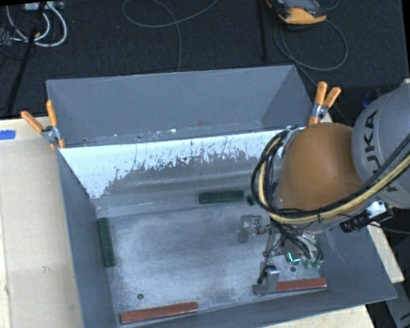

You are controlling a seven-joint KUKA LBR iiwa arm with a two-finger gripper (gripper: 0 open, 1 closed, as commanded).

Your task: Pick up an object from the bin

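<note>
We have the gripper (265, 281) down low in the front right quarter of the bin (182, 96). Its tip is right at the left end of a flat red-brown bar (301, 284) that lies along the front wall (238, 323). We cannot tell whether the pincer is apart or together, because the wrist and its orange cover (315, 165) crowd that spot. Here is what worries us: the bar looks thin and lies flat on the floor. A close at its very end could pinch only a corner and let it swing or drop on the lift, and a descent slightly off could just shove it along the wall instead. The wall is close beside the bar, and we judge it could catch the tip if the approach drifts forward. The cables (264, 182) looped round the cover hang near the right side, which is another thing to watch. The floor (179, 258) is bare grey metal, scuffed pale and probably slick, so a nudged bar would slide easily. Room is generous otherwise. A longer red-brown strip (159, 312) sits well apart at front left, one dark green bar (106, 241) lies along the left edge, and another green bar (221, 196) rests by the back slope.
</note>
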